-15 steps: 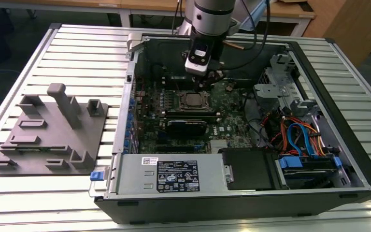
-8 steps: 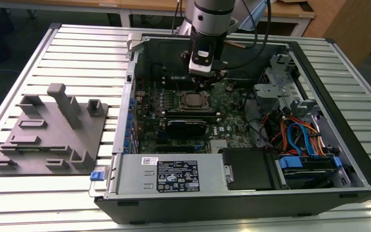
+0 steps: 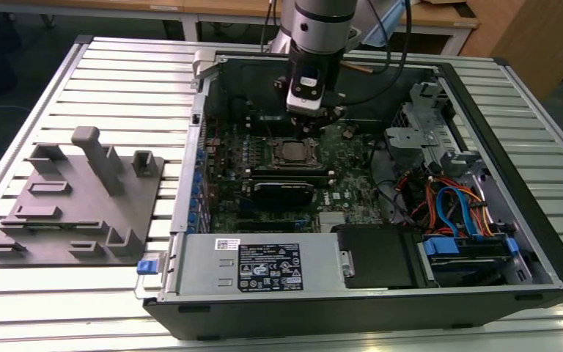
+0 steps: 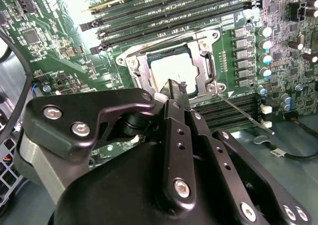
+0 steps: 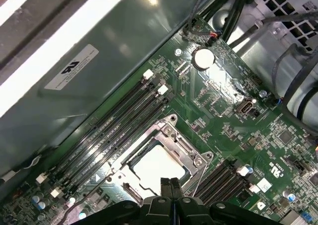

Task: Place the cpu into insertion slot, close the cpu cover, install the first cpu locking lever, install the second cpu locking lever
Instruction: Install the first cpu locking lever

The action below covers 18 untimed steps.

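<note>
Over the socket's edge, gripper (image 5: 170,183) hung clenched, fingers pressed together on nothing. Cpu (image 4: 171,68) sat in the slot (image 5: 136,153), cover (image 4: 206,66) flat around it, so the first two steps were judged done. One lever (image 4: 238,111) angled out from the corner, seemingly unlatched; both levers were judged outstanding.

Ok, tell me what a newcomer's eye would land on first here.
The open computer case on the slatted table, with the robot arm reaching down into it, dominates the exterior view. In both wrist views the closed gripper hangs just over the cpu, whose pale metal top shows through the window of the cpu cover on the green motherboard.
</note>
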Motion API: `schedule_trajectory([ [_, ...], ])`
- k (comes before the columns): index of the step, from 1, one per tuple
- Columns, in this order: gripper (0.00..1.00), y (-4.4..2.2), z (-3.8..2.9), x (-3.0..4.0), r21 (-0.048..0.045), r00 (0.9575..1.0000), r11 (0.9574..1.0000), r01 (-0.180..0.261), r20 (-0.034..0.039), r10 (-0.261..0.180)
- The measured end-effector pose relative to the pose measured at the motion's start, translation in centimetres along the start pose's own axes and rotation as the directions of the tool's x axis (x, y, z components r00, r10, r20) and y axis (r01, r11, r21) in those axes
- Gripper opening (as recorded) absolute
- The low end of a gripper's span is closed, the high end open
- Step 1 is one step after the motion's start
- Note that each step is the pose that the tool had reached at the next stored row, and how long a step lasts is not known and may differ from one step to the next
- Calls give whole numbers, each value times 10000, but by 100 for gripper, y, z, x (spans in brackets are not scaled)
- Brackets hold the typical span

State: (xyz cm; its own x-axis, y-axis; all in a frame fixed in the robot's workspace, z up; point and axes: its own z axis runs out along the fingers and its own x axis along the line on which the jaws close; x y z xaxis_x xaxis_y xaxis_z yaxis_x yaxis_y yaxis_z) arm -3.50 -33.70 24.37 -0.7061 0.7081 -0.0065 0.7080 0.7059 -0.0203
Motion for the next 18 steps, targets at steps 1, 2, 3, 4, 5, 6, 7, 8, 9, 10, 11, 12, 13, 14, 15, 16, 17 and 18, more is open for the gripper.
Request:
schedule_trajectory([
  [1,10,0,0,0,-70,10000,10000,8,-70,-9],
  [2,10,0,0,0,-118,9999,9999,13,-118,-14],
  [3,10,0,0,0,-128,9999,9999,11,-128,-13],
  [4,10,0,-1,0,-134,9999,9999,10,-135,-12],
  [5,10,0,0,0,-142,9999,9999,12,-143,-14],
  [6,10,0,0,0,-149,9999,9999,12,-149,-14],
  [7,10,0,0,0,-151,9999,9999,36,-149,-39],
  [8,10,0,0,0,-151,9998,9998,136,-147,-138],
  [9,10,0,0,0,-152,9995,9995,274,-145,-276],
  [10,10,0,0,0,-152,9990,9990,425,-142,-428],
  [11,10,0,0,0,-154,9980,9980,609,-138,-611],
  [12,10,0,0,0,-155,9969,9969,772,-134,-774],
  [13,10,-1,0,0,-155,9954,9954,947,-130,-949],
  [14,10,0,0,0,-157,9936,9936,1118,-127,-1120],
  [15,10,-1,0,0,-156,9918,9918,1267,-124,-1269],
  [16,10,0,0,0,-157,9902,9901,1393,-121,-1394],
  [17,10,0,0,0,-158,9881,9881,1533,-118,-1535],
  [18,10,0,0,0,-158,9859,9859,1668,-116,-1670],
])
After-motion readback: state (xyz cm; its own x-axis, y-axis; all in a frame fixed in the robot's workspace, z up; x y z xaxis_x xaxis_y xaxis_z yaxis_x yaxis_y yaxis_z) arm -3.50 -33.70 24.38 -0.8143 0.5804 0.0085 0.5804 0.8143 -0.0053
